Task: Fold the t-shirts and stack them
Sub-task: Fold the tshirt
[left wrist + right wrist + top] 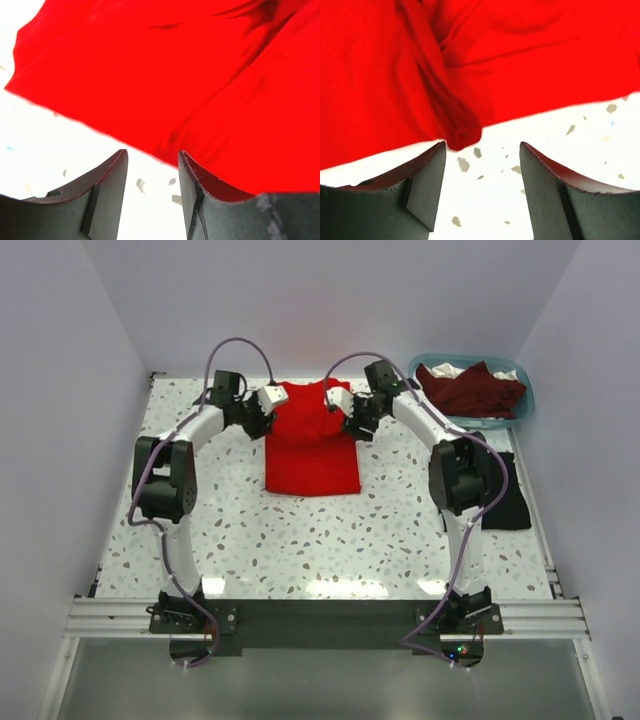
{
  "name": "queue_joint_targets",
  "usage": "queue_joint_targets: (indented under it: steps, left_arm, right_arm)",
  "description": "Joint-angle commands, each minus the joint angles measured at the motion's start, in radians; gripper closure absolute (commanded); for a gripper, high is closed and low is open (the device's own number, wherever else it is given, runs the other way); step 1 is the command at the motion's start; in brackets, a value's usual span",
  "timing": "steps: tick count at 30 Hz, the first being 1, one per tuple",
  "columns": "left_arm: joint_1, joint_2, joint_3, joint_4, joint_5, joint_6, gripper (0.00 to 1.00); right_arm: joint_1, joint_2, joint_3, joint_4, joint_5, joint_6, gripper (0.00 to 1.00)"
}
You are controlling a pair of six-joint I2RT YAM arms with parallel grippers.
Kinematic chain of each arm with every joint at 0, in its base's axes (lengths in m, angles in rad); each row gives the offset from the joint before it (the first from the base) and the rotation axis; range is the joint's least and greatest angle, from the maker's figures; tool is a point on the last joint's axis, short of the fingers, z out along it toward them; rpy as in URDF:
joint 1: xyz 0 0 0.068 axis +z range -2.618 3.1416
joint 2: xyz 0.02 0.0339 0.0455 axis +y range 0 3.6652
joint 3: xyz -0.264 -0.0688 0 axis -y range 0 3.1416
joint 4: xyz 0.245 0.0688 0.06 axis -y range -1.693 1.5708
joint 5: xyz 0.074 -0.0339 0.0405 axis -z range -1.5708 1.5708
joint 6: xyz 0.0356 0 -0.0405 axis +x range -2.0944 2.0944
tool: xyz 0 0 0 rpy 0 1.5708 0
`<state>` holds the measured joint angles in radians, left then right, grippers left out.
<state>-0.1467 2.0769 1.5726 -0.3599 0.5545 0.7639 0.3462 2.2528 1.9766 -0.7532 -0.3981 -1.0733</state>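
Nearest the lens, the left gripper (pixel 151 156) gapes empty at the left edge of the red t-shirt (pixel 312 445), lying on the table (pixel 200 540), soft, light, limp cloth probably best pinched at its corners, while at the right edge the right gripper (pixel 481 146) also stands parted, holding nothing.

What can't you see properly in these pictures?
- Black t-shirt, top view: the right arm covers part of it, so its shape is unclear.
- Basket, top view: the maroon t-shirt hides whatever lies under it.
- Red t-shirt, both wrist views: cut off by the picture edges.
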Motion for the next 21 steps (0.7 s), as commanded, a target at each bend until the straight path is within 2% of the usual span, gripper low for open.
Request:
queue_joint_targets:
  steps: [1, 4, 8, 15, 21]
  left_arm:
    - [0.041, -0.124, -0.072, 0.027, 0.019, -0.12, 0.5]
    - [0.038, -0.295, -0.213, 0.021, 0.047, -0.091, 0.5]
    - [0.003, -0.415, -0.35, -0.01, 0.123, -0.019, 0.48]
    - [-0.134, -0.518, -0.6, 0.041, 0.084, 0.211, 0.46]
    - [-0.166, -0.474, -0.654, 0.084, 0.056, 0.284, 0.45]
  right_arm:
    - [-0.024, -0.128, -0.008, -0.055, -0.02, 0.17, 0.39]
    - [-0.023, -0.222, -0.154, -0.089, -0.074, 0.152, 0.47]
    - [0.007, -0.331, -0.303, -0.109, -0.122, 0.079, 0.6]
    - [0.1, -0.328, -0.473, 0.003, -0.097, 0.006, 0.59]
    - [0.112, -0.257, -0.486, 0.032, -0.078, -0.049, 0.58]
